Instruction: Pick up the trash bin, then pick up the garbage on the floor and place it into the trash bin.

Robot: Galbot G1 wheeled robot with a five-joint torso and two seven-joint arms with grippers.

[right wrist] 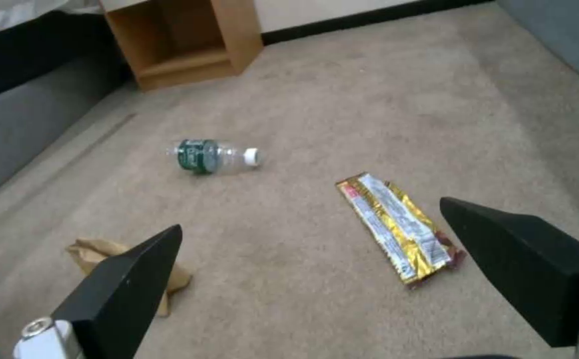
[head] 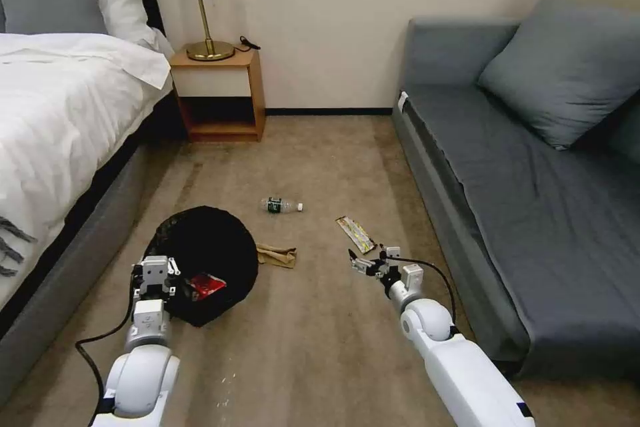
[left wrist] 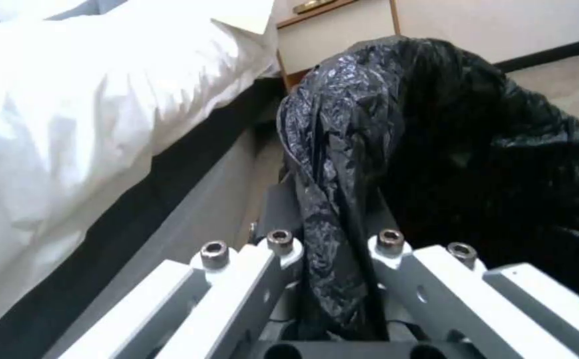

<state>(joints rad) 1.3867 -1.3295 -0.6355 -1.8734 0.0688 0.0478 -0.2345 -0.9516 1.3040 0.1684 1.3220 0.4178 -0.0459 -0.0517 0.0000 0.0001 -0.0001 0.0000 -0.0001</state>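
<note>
Now my left pincer (head: 156, 275) pinches the crinkly black bag rim of the trash bin (head: 207, 260), with the red carton (head: 207, 286) inside. My right pincer (head: 365, 265) is wide open and empty. The flat, shiny wrapper (right wrist: 399, 227) lies just ahead, its long side pointing away. The round bottle (right wrist: 213, 157) and crumpled paper bag (right wrist: 93, 252) lie farther left.

Both arms are glossy white with rounded joint shells. The left gripper (head: 155, 275), lower left of the head view, is a boxy grey-white block; its wrist view shows pale metal linkage bars with dark hex-socket screws. The right gripper (head: 366, 263), lower centre-right, has black wedge-shaped fingers (right wrist: 124, 289). A black cable loops beside each forearm.
</note>
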